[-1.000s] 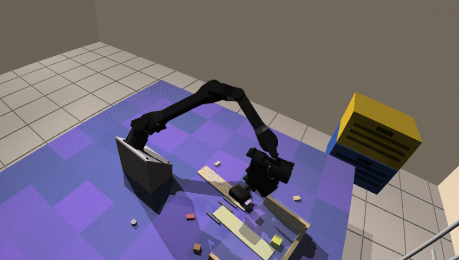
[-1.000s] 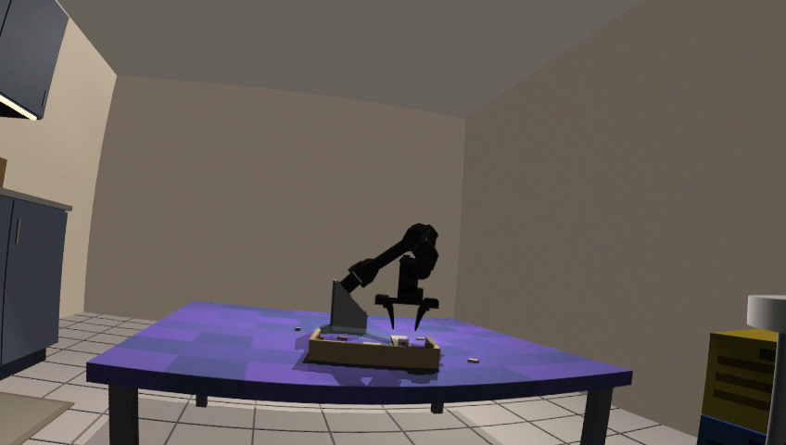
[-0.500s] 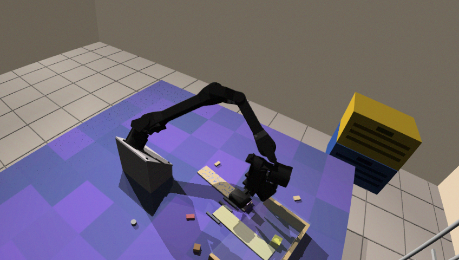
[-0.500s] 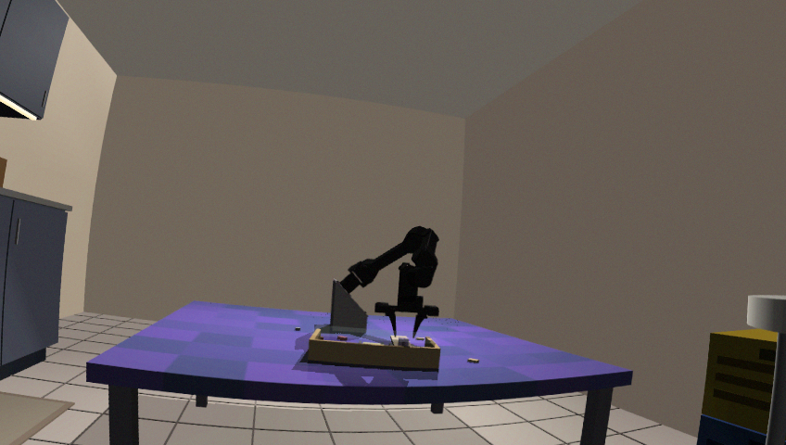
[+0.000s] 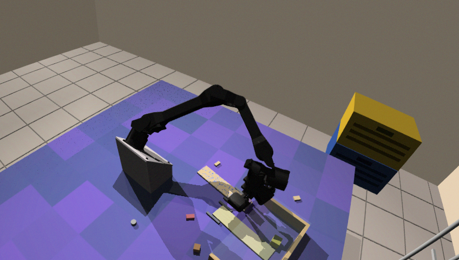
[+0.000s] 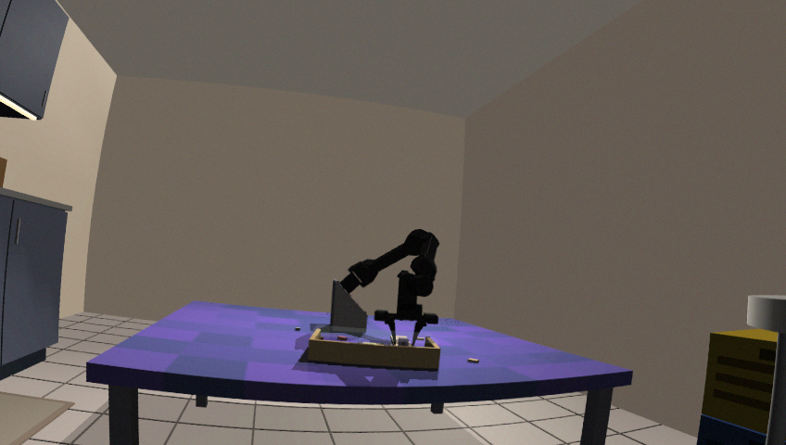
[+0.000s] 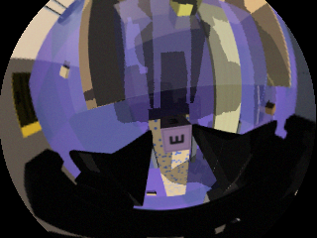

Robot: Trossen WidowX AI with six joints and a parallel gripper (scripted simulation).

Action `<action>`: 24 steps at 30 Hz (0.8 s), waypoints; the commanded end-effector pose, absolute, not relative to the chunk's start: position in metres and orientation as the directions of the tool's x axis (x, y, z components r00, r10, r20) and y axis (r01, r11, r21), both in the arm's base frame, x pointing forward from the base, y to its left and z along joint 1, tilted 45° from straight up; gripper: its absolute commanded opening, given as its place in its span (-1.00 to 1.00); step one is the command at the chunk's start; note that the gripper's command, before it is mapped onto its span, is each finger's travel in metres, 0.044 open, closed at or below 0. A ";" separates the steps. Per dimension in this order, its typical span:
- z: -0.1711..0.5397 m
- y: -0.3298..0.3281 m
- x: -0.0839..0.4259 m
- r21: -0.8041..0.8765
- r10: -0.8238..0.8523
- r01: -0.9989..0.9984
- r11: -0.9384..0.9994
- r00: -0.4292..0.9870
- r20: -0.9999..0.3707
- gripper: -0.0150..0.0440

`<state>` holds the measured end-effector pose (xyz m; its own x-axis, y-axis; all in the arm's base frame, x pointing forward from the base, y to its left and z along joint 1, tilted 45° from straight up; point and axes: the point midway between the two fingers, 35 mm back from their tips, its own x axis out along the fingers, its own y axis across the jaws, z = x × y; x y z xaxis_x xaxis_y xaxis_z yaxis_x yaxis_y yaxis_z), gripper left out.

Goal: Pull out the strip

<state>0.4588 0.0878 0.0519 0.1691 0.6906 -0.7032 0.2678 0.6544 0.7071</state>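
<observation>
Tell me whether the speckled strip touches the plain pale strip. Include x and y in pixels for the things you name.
Apart. The wrist view shows purple tabletop (image 5: pixel 86 199) (image 6: pixel 221 366) (image 7: pixel 99 129) between the speckled strip (image 5: pixel 210 175) (image 7: pixel 175 187) and the plain pale strip (image 5: pixel 241 230) (image 7: pixel 225 71).

— What colour is the arm (image 5: pixel 185 111) (image 6: pixel 390 256)?
— Black nearly all over, with long slim links and chunky, rounded joints
— And its base (image 5: pixel 136 170) (image 6: pixel 346 311)?
— A grey wedge-like block with sloping edges and a paler upper face, a few small dark spots on it
— The gripper (image 5: pixel 238 202) (image 6: pixel 404 337) (image 7: pixel 172 130)?
— Black too: a wide crossbar carrying two tapering fingers, broad at the root and narrow at the tips
</observation>
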 end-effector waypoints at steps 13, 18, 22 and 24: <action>0.050 0.089 0.459 0.707 0.691 0.269 0.654 0.168 -0.703 -0.16; 0.051 0.087 0.456 0.706 0.691 0.269 0.654 0.167 -0.704 -0.49; 0.055 0.079 0.443 0.705 0.689 0.272 0.655 0.167 -0.705 -0.49; 0.056 0.075 0.435 0.704 0.688 0.273 0.656 0.167 -0.706 -0.49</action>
<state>0.4451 0.0835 0.0498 0.1572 0.6896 -0.7069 0.2767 0.6563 0.7019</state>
